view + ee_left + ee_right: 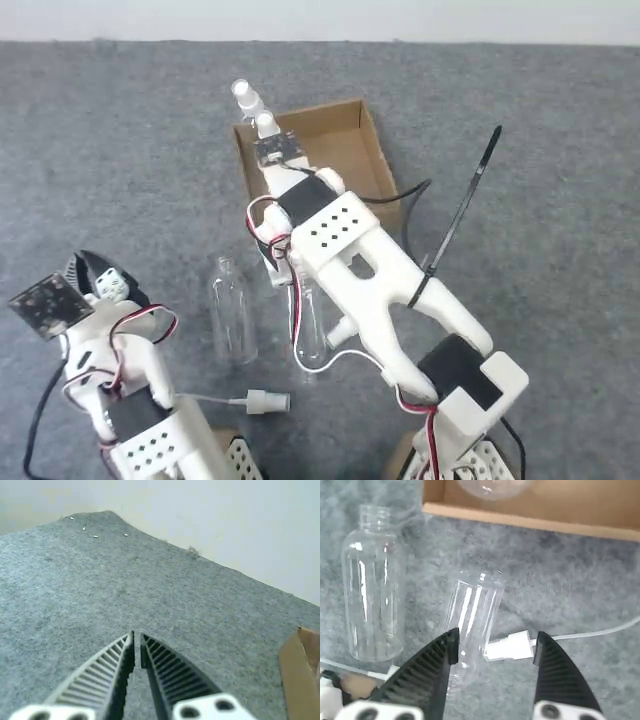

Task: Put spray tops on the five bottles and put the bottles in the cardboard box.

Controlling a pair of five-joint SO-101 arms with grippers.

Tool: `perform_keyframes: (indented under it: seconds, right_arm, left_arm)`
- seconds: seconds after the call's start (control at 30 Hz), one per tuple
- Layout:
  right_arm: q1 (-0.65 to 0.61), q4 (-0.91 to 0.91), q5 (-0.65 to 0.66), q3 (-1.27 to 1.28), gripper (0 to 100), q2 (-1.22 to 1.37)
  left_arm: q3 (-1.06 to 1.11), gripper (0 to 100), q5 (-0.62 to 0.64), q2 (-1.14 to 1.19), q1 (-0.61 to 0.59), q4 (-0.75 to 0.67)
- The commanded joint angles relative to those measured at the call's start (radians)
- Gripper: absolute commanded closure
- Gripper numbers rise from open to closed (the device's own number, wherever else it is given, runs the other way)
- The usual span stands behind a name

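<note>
My right gripper [497, 640] is open, low over a clear uncapped bottle [470, 612] lying on the carpet, with a white spray top [510, 647] and its thin tube beside it between the fingers. A second uncapped bottle [375, 585] [232, 312] lies alongside. The first bottle [311, 325] is partly under the right arm. Two bottles with spray tops [256, 110] stand in the near-left corner of the cardboard box [365, 150]. Another loose spray top [266, 402] lies near the arm bases. My left gripper [137, 636] [92, 270] is shut on nothing, over bare carpet at the left.
Grey carpet covers the table. A black cable tie [465, 205] sticks up from the right arm. A corner of the box [300, 670] shows beyond the left gripper. A pale wall runs behind the carpet's far edge.
</note>
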Motion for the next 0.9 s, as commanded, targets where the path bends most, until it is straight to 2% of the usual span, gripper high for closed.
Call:
perform_keyframes:
  seconds: [0.0,0.37,0.73,0.87]
  right_arm:
    - [-0.062,-0.019,-0.048,-0.054,81.1,-0.007]
    - [-0.114,-0.200,-0.064,0.107,81.0,0.005]
    - [-0.108,-0.199,-0.063,0.032,81.1,0.248]
    - [-0.113,-0.189,-0.017,0.034,81.6,0.266]
  left_arm:
    - [-0.048,99,-0.009,-0.014,-0.005,-0.028]
    - [-0.007,99,-0.075,-0.014,-0.003,-0.094]
    - [-0.007,99,-0.077,-0.014,-0.003,-0.094]
    - [-0.007,99,-0.077,-0.014,-0.005,-0.094]
